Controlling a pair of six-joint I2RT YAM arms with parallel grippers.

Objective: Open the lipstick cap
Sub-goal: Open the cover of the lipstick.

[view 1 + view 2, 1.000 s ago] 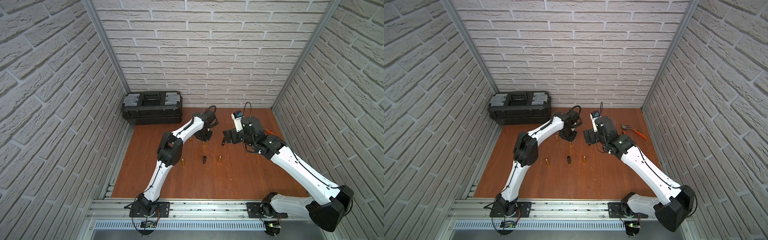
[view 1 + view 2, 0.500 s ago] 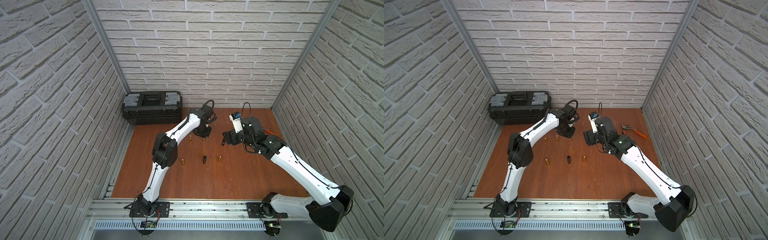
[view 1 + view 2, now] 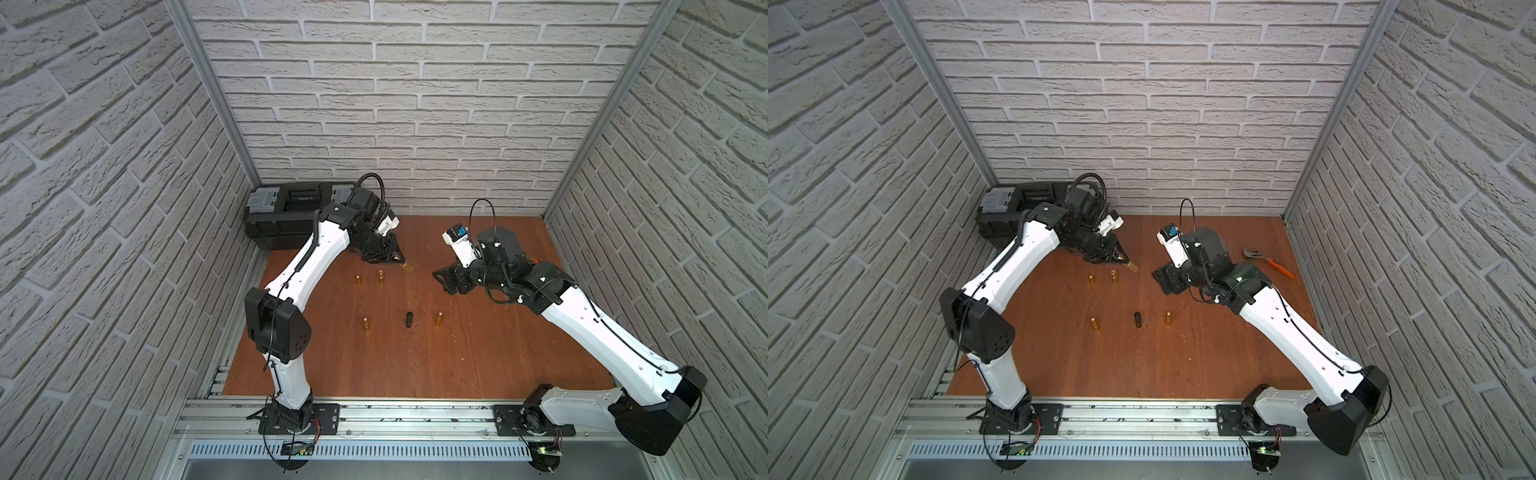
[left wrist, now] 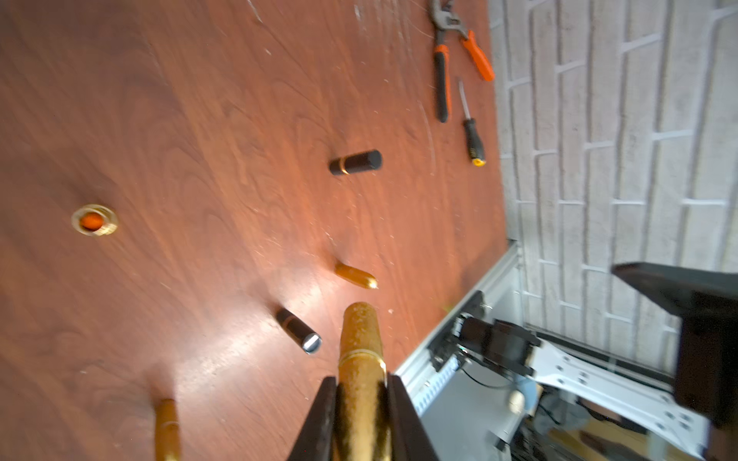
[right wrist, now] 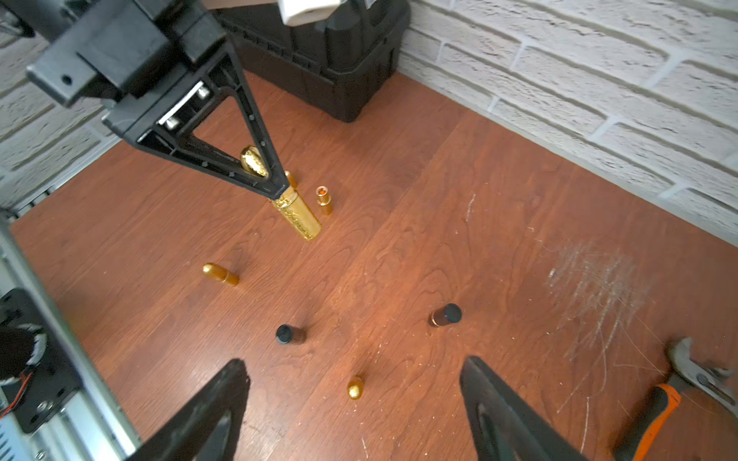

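Left gripper (image 5: 275, 191): clamped on the gold lipstick (image 5: 297, 217). The fingers (image 4: 325, 415) pinch the tube on both sides, and its free end projects past the fingertips. In the left wrist view a thin ring seam sits just beyond the fingertips, and the tube looks closed.

Gold lipstick position: held tilted, free end downward, above the table (image 3: 478, 353). It is near the toolbox (image 3: 291, 208), off the end that faces the table's middle.

Right gripper (image 5: 353, 361): jaws spread wide with nothing between them. It is farther from the toolbox than the gold lipstick, apart from it and pointing towards it.

Other items: an uncapped tube (image 5: 323, 199) with an orange tip stands just beside the gold lipstick. Two black tubes (image 5: 289, 334) stand farther from the toolbox. The pliers (image 3: 1268, 262) lie well apart from the toolbox, by the opposite side wall.
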